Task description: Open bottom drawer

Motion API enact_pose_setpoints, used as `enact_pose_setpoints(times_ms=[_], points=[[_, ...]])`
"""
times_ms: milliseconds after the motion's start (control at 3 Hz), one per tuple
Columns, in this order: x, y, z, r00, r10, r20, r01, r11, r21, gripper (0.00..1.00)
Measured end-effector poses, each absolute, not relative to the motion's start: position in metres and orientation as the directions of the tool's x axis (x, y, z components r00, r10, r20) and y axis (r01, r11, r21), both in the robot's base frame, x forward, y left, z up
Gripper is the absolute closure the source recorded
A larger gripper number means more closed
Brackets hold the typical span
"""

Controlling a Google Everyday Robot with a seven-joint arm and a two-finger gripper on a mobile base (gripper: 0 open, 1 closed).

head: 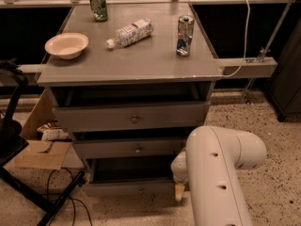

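The grey cabinet [131,69] has three drawers. The bottom drawer [117,188] has the slimmest front and a tiny centre knob [141,190]. It stands pulled out a little, with a dark gap above its front. The mid-sized drawer [127,148] and the tallest drawer [131,117] above it also stand slightly out. My white arm [221,173] comes in from the lower right. My gripper [178,191] hangs at the right end of the bottom drawer's front, close to it; the arm hides most of it.
On the cabinet top stand a white bowl [66,44], a green can [98,4], a lying plastic bottle [129,32] and a silver can [185,35]. A cardboard box [42,153] and black stand legs with cables [51,199] are at the left. A rail with a white cable [244,67] is at the right.
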State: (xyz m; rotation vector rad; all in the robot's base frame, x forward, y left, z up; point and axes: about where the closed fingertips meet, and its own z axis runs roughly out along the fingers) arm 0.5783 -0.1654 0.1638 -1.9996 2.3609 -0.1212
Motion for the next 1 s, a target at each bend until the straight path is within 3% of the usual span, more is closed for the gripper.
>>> enact_pose_setpoints(times_ms=[333,667,1000], points=[[0.565,-0.158,0.159,-0.157,-0.987,0.025,-0.986,0.155,-0.064,0.0],[0.517,-0.152,0.156,-0.188,-0.982,0.021,-0.982,0.189,0.011,0.18],[0.459,-0.152,0.171,-0.252,-0.967,0.027,-0.963,0.254,0.09,0.49]])
